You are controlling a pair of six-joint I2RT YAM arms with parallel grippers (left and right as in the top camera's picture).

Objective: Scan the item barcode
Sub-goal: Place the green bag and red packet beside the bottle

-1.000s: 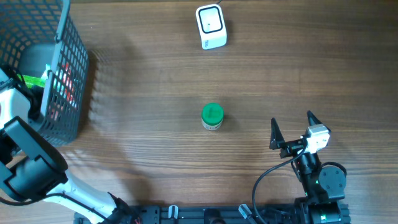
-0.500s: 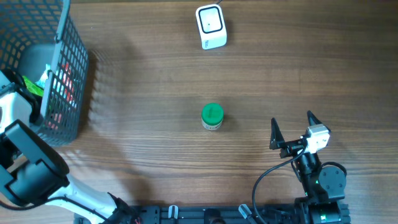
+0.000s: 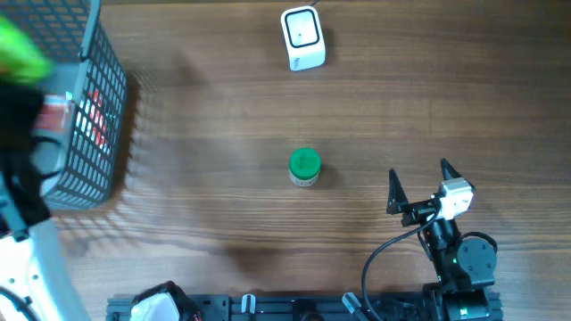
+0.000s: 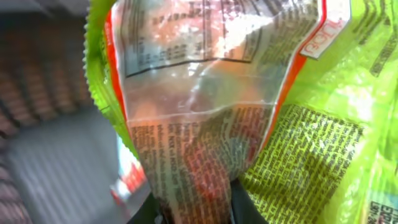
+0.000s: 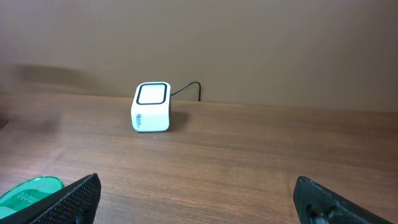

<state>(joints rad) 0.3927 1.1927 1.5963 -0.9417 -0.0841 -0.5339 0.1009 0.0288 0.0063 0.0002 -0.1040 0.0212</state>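
Jaws first: the left jaws are pressed together on the lower edge of a snack packet (image 4: 249, 124). It is lime green with an orange border, black print and a clear crinkled panel, and it fills almost the whole left wrist view. Only a dark sliver of the jaws shows at the bottom of that view. From overhead the packet (image 3: 18, 49) is a blurred green patch at the far left, up over the dark wire basket (image 3: 94, 107), with the left arm a smear beside it. Something red and white shows through the basket's mesh.

The right jaws are spread wide and hold nothing, near the front right of the wooden counter (image 3: 223, 223). Their dark fingertips (image 5: 74, 196) sit in the lower corners of the right wrist view.

A green-lidded jar (image 3: 304, 167) stands upright mid-counter, well apart from both arms. The white scanner (image 3: 302, 38) sits at the far edge, its black-rimmed window facing up and a thin cable (image 5: 186, 89) running behind it.
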